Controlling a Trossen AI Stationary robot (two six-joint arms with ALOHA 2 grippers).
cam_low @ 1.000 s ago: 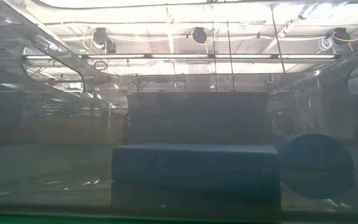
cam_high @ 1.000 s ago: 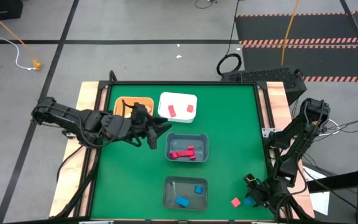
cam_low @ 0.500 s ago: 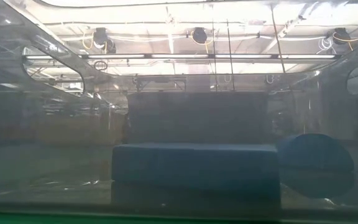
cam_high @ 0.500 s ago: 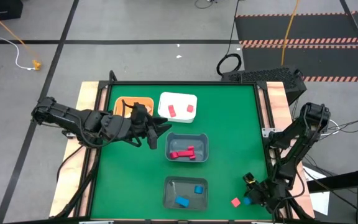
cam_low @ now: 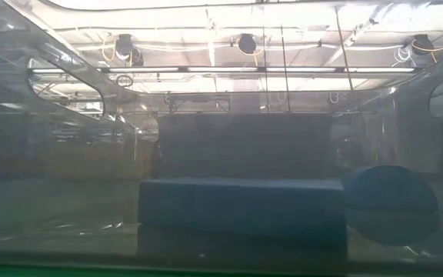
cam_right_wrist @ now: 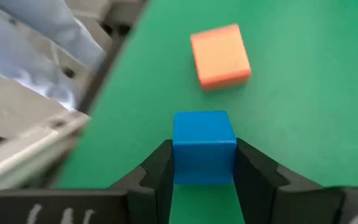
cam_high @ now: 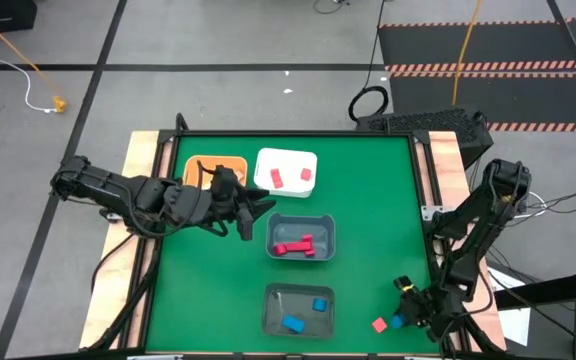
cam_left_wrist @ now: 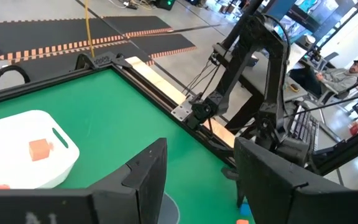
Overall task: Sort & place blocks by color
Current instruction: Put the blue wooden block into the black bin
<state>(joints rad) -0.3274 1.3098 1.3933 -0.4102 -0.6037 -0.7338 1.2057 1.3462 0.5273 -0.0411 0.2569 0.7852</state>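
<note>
My right gripper (cam_high: 399, 320) is low at the table's near right corner, shut on a blue block (cam_right_wrist: 204, 146). A salmon block (cam_right_wrist: 220, 55) lies on the mat just left of it (cam_high: 379, 325). My left gripper (cam_high: 265, 205) is open and held above the table between the white bin (cam_high: 286, 158) and the far grey bin (cam_high: 328, 236); nothing is between its fingers (cam_left_wrist: 148, 177). The white bin holds two red blocks (cam_high: 276, 178). The far grey bin holds red pieces (cam_high: 293, 247), and the near grey bin (cam_high: 273, 310) holds two blue blocks (cam_high: 293, 323). My right gripper pinches the blue block by two opposite side faces (cam_right_wrist: 178, 163) between its two fingers (cam_right_wrist: 157, 174). The fingers slant down at it from the far right. The block stays upright with its underside on or just above the green mat; I cannot tell which.
An orange bin (cam_high: 230, 163) stands at the far left beside the white bin. The table's wooden right rail (cam_right_wrist: 36, 134) runs close beside my right gripper. Open green mat (cam_high: 208, 290) lies left of the grey bins. The low view looks through a see-through bin wall (cam_low: 241, 211).
My right gripper has rolled a little about its own pointing line while staying at the near right corner. My left arm and the blocks in the bins have kept still.
</note>
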